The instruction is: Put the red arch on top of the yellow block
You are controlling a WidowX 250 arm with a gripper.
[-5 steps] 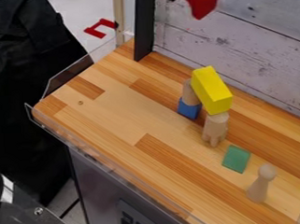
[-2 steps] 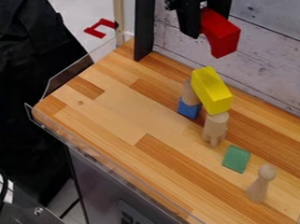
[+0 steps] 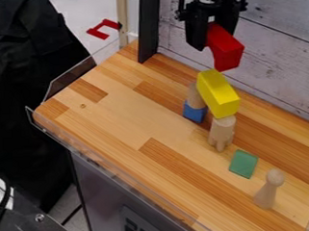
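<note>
While a striped wooden tabletop (image 3: 115, 116) slants from upper left to lower right, the black gripper (image 3: 213, 39) hangs at top right of centre. Below, the yellow block (image 3: 218, 93) bridges wooden supports. Between the gripper's fingers, clamped, the red arch (image 3: 226, 49) hangs near the yellow block's upper end. Toward lower right stand a wooden peg (image 3: 268, 192) and, smaller, a green block (image 3: 244, 164).

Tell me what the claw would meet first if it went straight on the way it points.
The claw points down; the red arch it holds would probably meet the yellow block first, though depth is unclear here.
</note>
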